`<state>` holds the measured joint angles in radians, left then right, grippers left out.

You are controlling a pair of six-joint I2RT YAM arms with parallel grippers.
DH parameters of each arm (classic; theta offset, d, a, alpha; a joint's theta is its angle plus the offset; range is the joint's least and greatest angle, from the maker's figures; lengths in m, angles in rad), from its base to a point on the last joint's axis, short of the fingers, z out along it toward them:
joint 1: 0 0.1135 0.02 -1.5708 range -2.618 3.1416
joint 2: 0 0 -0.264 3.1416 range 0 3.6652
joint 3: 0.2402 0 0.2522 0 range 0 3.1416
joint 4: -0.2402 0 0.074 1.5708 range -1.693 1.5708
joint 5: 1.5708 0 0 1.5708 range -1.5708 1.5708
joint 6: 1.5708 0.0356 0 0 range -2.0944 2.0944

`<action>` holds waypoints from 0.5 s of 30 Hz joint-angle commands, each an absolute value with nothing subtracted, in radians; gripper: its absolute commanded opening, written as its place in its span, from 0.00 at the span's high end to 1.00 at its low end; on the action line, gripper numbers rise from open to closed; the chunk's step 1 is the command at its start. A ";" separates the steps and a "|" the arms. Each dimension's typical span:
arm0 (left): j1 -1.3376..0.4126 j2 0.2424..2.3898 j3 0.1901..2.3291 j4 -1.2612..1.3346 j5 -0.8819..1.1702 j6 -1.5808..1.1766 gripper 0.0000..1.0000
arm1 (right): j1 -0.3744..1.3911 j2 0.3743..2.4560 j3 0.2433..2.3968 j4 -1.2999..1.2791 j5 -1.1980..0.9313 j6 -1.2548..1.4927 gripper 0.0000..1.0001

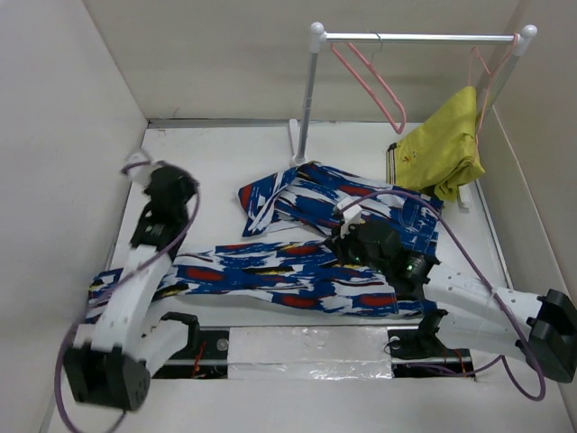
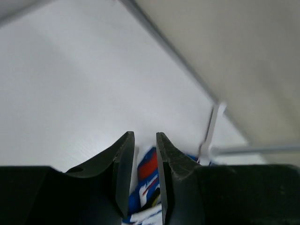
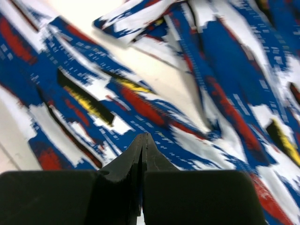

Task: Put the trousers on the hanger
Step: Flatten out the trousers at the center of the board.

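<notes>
Plainly, the trousers [image 1: 297,271] lie spread on the table [image 1: 207,153], well apart from the hanger [image 1: 374,81] on the rail [image 1: 424,38]. The right gripper [image 3: 143,138] hovers over them pinched shut, seemingly empty. The left gripper [image 2: 144,140], slightly parted, grips nothing and is moving fast.

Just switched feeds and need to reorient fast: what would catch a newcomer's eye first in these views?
The bright blue splashed trousers sprawl flat across the middle of the table, with the right gripper shut over them. Behind, an empty pink hanger hangs on the rail, and a yellow-green garment droops at the rail's right end.
</notes>
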<state>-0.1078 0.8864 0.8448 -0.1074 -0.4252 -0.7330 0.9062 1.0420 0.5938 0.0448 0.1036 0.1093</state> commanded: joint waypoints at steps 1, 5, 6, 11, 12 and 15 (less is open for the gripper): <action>-0.296 1.121 0.888 0.011 -0.291 -0.666 0.76 | 0.862 0.982 0.611 0.037 0.178 0.130 1.00; -0.454 1.333 0.966 -0.037 -0.379 -0.702 0.70 | 0.781 0.927 0.603 0.015 0.150 0.137 1.00; -0.454 1.359 0.950 -0.037 -0.365 -0.725 0.68 | 0.769 0.914 0.604 0.011 0.143 0.133 1.00; -0.454 1.307 0.712 0.130 -0.290 -0.802 0.61 | 0.738 0.904 0.592 0.008 0.100 0.126 0.97; -0.454 1.290 0.694 0.139 -0.272 -0.795 0.61 | 0.738 0.907 0.588 0.011 0.095 0.126 0.97; -0.454 1.279 0.631 0.147 -0.211 -0.766 0.53 | 0.738 0.925 0.580 0.014 0.072 0.121 0.93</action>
<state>-0.4541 1.3125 0.6697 0.0635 -0.2802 -0.7727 0.7406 0.9184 0.5873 0.0051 0.1043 0.1276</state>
